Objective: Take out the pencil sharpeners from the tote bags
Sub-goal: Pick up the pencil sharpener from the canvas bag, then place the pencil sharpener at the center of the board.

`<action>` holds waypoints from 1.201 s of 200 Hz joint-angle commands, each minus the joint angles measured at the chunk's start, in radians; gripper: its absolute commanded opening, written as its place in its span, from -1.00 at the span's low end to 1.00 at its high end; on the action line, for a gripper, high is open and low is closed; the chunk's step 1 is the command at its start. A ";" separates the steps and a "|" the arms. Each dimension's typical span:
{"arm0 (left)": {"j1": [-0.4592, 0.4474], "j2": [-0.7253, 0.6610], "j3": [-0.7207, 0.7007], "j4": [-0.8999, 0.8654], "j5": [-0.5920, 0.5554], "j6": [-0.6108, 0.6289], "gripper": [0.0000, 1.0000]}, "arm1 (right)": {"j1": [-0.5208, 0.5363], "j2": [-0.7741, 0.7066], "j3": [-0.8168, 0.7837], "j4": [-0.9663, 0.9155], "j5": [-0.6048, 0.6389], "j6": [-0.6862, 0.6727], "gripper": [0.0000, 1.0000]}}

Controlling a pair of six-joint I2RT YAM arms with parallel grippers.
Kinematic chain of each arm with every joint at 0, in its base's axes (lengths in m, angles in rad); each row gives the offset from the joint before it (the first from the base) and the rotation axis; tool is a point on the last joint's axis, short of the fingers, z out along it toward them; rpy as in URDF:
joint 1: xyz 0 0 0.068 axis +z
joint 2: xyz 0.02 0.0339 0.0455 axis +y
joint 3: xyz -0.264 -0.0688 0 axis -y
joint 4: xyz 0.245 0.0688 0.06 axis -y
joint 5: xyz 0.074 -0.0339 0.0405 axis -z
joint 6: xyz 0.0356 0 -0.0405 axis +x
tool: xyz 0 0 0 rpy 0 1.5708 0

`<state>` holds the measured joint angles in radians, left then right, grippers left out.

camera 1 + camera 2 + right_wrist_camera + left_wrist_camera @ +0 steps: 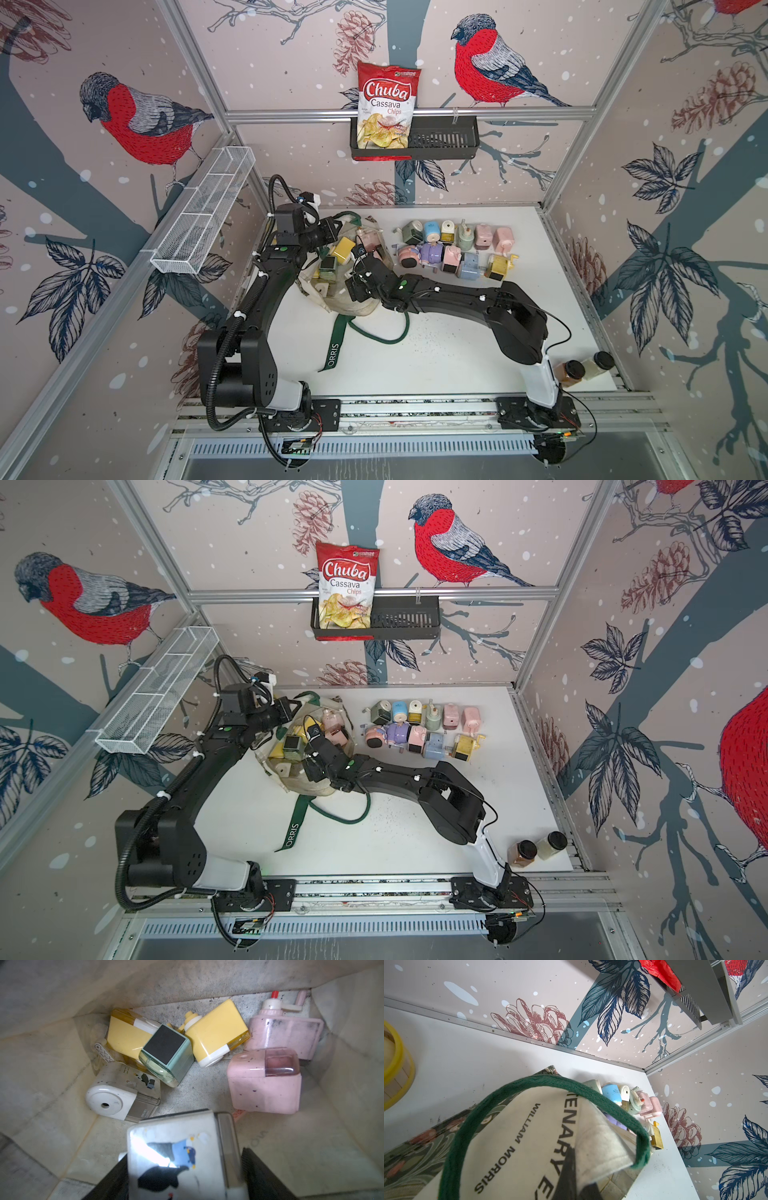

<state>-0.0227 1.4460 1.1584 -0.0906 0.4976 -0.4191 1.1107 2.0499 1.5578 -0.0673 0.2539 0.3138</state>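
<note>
The cream tote bag [357,305] [309,789] lies open on the white table with its mouth lifted. My left gripper [338,230] [577,1167] is shut on the bag's canvas rim beside the green handle [623,1113]. My right gripper [361,270] [182,1167] reaches inside the bag, shut on a white pencil sharpener [176,1147] with a penguin picture. Below it in the bag lie two yellow sharpeners [218,1028], a green one [166,1057], a white one [116,1095] and two pink ones [264,1084]. Several more sharpeners [457,249] [424,729] stand in two rows on the table right of the bag.
A chips bag [386,104] sits in a black basket [444,139] on the back wall. A white wire basket [203,212] hangs on the left wall. Two brown-lidded jars [586,368] stand at the front right corner. A green strap [334,345] trails toward the front.
</note>
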 commanded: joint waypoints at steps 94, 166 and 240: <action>0.002 -0.001 0.007 0.003 -0.005 0.008 -1.00 | 0.003 -0.281 -0.243 0.082 0.024 -0.051 -0.03; 0.002 -0.001 0.008 0.003 -0.006 0.008 -1.00 | -0.036 -0.461 -0.385 0.073 0.021 -0.059 -0.03; 0.002 -0.001 0.007 0.003 -0.003 0.007 -1.00 | -0.188 -0.641 -0.519 0.059 -0.026 0.013 -0.04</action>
<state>-0.0223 1.4467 1.1591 -0.0906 0.4969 -0.4187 0.9874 1.4445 1.0599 -0.0105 0.2314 0.2668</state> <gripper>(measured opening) 0.058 0.760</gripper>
